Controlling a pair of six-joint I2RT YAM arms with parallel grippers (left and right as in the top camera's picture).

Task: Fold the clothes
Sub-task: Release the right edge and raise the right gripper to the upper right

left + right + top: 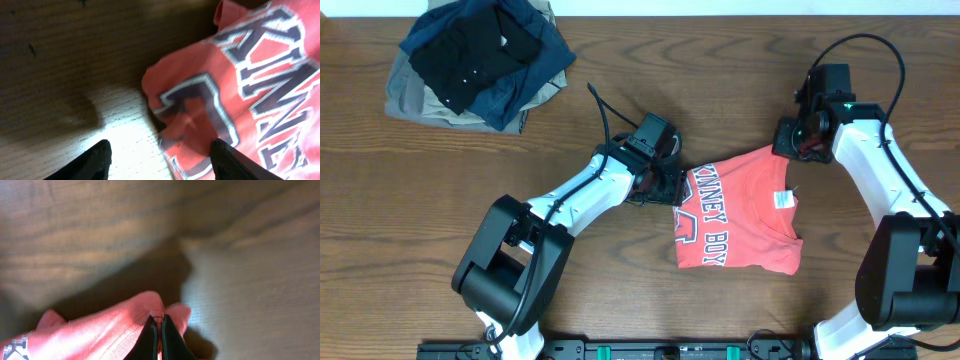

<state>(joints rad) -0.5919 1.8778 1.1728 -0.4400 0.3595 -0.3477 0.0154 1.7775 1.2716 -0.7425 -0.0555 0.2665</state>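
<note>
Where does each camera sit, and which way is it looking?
Overhead: above the table, looking down; left arm, right arm, T-shirt, folded pile.
Left wrist: on left arm, looking past the open left pincer at the lettering.
Right wrist: on right arm, looking at the right pincer shut on the T-shirt.
Shared: all show the T-shirt.

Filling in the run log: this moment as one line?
T-shirt: on table, lettering up | right gripper: shut on T-shirt corner | left gripper: open over T-shirt's opposite edge
</note>
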